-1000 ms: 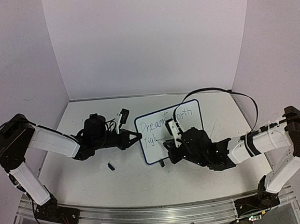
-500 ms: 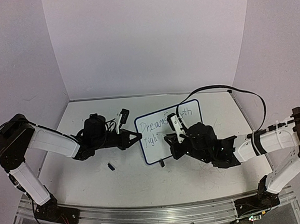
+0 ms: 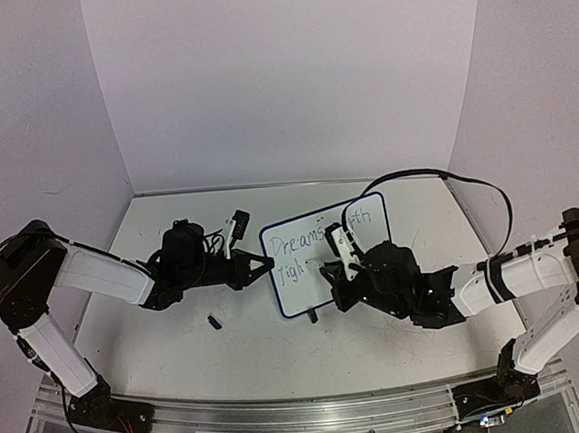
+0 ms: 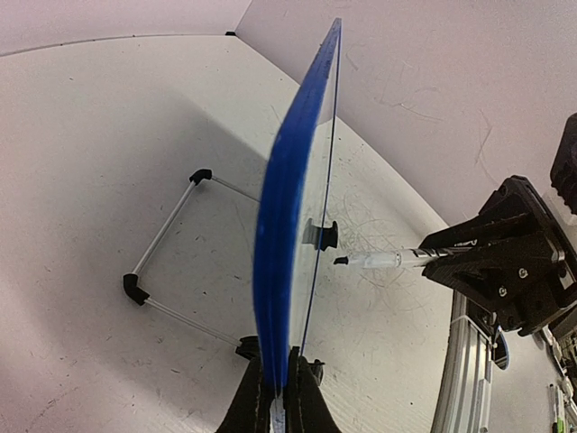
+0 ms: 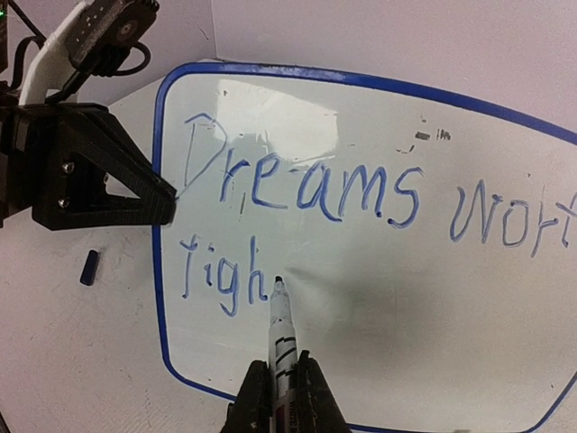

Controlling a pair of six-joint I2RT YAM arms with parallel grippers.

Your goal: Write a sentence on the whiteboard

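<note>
Blue sentence (image 5: 306, 194) on the whiteboard (image 5: 406, 298) reads "Dreams worth, figh"; right gripper (image 5: 284, 383) clamps a marker (image 5: 281, 329), left gripper (image 4: 281, 383) pinches the board's rim.

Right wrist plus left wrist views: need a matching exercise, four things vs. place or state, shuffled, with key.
1. left gripper
2. marker
3. small dark object
4. sentence

A. lying on the table beside the whiteboard
B. in the right gripper, tip just after "figh"
C. shut on the board's blue edge
D. blue ink, second line unfinished

Pairs: 1-C, 2-B, 3-A, 4-D
</note>
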